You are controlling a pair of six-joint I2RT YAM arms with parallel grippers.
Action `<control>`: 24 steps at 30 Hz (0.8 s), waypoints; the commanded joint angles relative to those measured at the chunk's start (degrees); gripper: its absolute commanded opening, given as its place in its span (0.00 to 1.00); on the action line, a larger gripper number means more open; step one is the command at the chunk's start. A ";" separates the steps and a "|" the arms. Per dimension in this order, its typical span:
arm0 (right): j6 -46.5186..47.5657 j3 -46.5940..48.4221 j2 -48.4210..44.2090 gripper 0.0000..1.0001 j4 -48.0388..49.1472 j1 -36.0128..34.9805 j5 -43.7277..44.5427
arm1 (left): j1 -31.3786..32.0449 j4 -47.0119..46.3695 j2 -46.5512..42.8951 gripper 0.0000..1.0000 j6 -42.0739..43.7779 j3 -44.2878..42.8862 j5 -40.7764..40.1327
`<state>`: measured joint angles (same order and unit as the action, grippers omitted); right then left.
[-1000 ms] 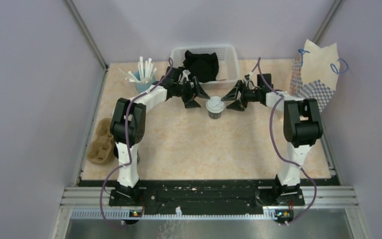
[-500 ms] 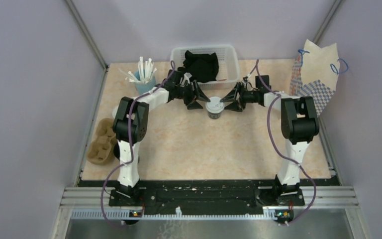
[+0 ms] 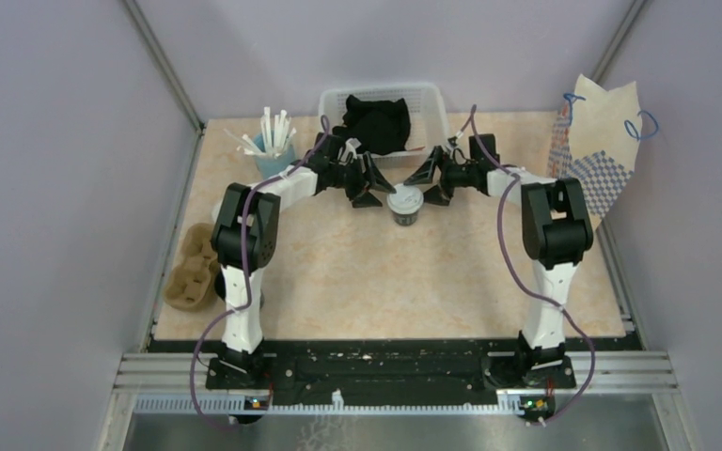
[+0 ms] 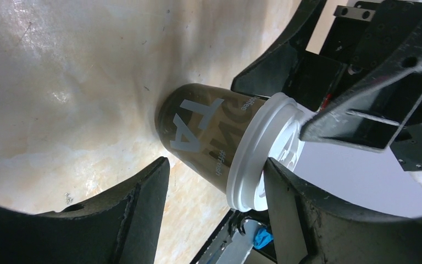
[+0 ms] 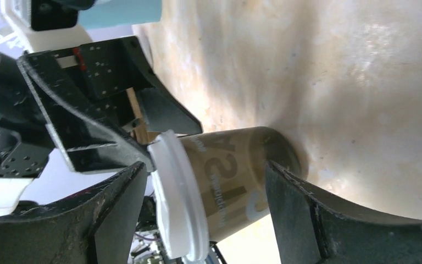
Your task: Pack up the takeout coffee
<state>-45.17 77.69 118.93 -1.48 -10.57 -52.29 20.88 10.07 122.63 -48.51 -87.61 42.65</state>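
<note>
One takeout coffee cup [image 3: 404, 204], brown with pale lettering and a white lid, stands upright at the table's back middle. My left gripper [image 3: 376, 187] is partly open just left of it, and my right gripper [image 3: 430, 181] is open just right of it. In the left wrist view the cup [image 4: 209, 137] lies between my partly open left gripper's [image 4: 214, 170] jaws, one finger at the lid rim. In the right wrist view the cup [image 5: 236, 176] lies between my open right gripper's [image 5: 203, 179] jaws. The brown pulp carrier [image 3: 191, 268] sits at the table's left edge.
A white basket [image 3: 432, 99] holding a black cloth stands at the back, just behind the grippers. A blue cup of white sticks [image 3: 271, 146] stands back left. A paper bag [image 3: 602, 141] with blue handles leans at the right wall.
My right gripper has moved left and back, up to the cup. My left gripper has stayed beside the cup. The cup has stayed in place.
</note>
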 commanded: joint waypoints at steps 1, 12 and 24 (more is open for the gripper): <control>0.89 -0.08 2.92 0.75 0.42 -1.00 3.24 | 0.43 3.31 -0.10 0.69 1.94 2.01 -3.44; 1.68 -6.05 -1.34 0.71 2.02 -0.01 6.13 | 0.63 2.92 -1.11 0.70 2.36 2.55 -2.59; 26.30 -0.48 -16.58 0.97 -39.23 -2.03 20.05 | 2.68 14.28 -11.64 0.94 11.73 6.46 -2.81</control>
<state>-29.23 76.95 110.69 -24.51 -10.50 -38.30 21.58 17.96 119.07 -40.58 -85.54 38.98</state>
